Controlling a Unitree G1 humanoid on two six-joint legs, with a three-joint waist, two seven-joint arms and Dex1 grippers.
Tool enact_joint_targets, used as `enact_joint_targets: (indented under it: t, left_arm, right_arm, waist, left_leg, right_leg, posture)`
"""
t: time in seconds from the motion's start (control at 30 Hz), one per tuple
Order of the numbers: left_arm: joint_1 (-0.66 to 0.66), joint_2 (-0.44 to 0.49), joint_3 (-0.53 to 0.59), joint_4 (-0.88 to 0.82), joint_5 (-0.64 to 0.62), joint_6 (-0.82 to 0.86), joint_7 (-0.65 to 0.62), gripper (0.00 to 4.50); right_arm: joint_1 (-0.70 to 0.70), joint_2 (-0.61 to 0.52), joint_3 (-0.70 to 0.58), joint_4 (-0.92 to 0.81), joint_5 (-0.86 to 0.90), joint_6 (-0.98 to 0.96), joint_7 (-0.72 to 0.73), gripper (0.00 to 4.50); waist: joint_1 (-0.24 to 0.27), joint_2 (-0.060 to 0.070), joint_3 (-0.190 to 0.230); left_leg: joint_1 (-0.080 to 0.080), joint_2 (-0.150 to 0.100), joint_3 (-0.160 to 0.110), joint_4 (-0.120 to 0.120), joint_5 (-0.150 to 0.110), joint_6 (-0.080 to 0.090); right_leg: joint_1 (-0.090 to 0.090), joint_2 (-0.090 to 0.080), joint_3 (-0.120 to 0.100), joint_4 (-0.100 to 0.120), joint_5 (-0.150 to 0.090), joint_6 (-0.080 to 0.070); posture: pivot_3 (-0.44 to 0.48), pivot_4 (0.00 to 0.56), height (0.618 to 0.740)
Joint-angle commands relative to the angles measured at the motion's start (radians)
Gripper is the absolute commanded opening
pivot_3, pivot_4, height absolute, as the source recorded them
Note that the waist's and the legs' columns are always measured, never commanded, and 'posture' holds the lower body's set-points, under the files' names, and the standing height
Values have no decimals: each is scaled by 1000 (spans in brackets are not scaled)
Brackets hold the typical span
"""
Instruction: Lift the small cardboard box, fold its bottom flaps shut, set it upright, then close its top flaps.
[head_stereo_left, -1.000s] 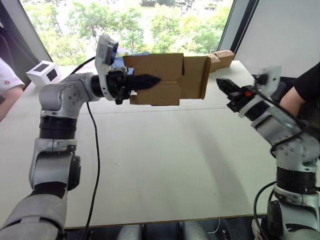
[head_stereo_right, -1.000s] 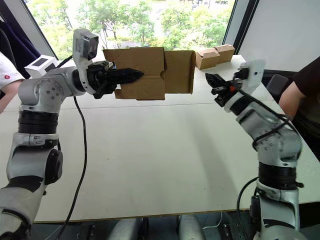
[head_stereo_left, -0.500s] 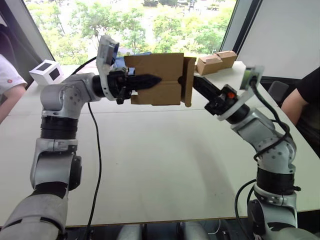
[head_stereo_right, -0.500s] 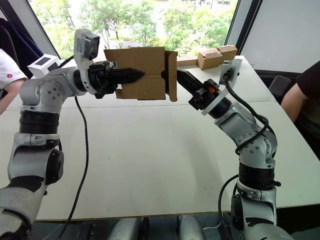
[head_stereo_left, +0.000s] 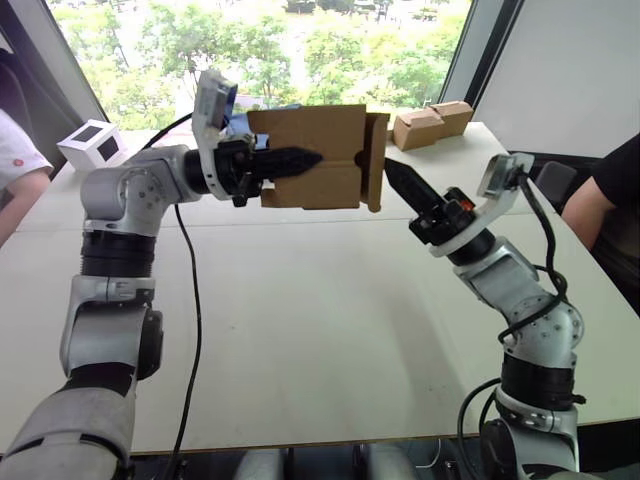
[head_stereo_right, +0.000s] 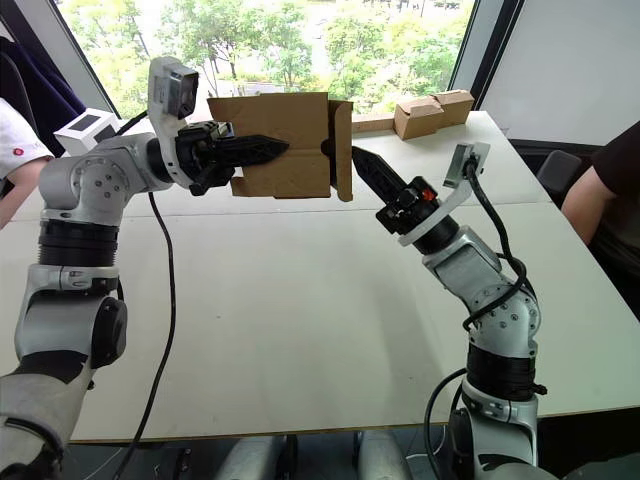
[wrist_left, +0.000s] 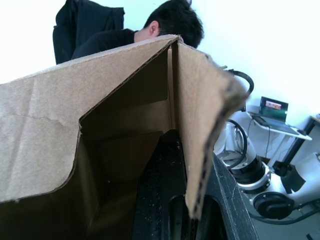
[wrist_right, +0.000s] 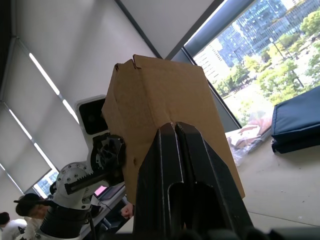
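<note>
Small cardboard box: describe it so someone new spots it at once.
Above the white table, the left gripper holds a plain brown corrugated carton, the small cardboard box, in mid-air. Unlike the two tan boxes resting by the window and the white cube box at the far left, it is off the table, with the shut right gripper at its flap.

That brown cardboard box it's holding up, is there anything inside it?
Inside the small brown corrugated cardboard box, one black finger of the left end effector reaches in along bare cardboard walls. Nothing else shows; the deeper interior is hidden.
</note>
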Motion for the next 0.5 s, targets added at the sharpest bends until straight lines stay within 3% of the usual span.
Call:
enact_joint_targets:
  t: [0.03,0.13,0.27,0.5]
  left_arm:
    - [-31,9,29,-9,-6,-18,0,0]
    - [-32,9,30,-7,-6,-18,1,0]
    - [-34,9,30,-1,-5,-21,1,0]
    - [-36,1,33,9,-6,-25,7,0]
  right_arm:
    - [0,7,-10,-39,42,-18,-3,8]
    - [4,15,-6,-41,57,-19,-8,640]
    - [10,29,3,-39,68,-25,-24,2246]
    - [16,119,6,-44,133,-60,-92,2246]
  waist:
    - [0,0,0]
    - [0,0,0]
    - [0,0,0]
    - [-1,0,0]
  left_leg:
    - [0,0,0,0,0,0]
    - [0,0,0,0,0,0]
    - [0,0,0,0,0,0]
    - [0,0,0,0,0,0]
  right_leg:
    - [0,0,0,0,0,0]
    - [0,0,0,0,0,0]
    - [0,0,0,0,0,0]
    - [0,0,0,0,0,0]
  posture:
    - [0,150,737]
    - [0,150,737]
    - [0,150,737]
    - [0,150,737]
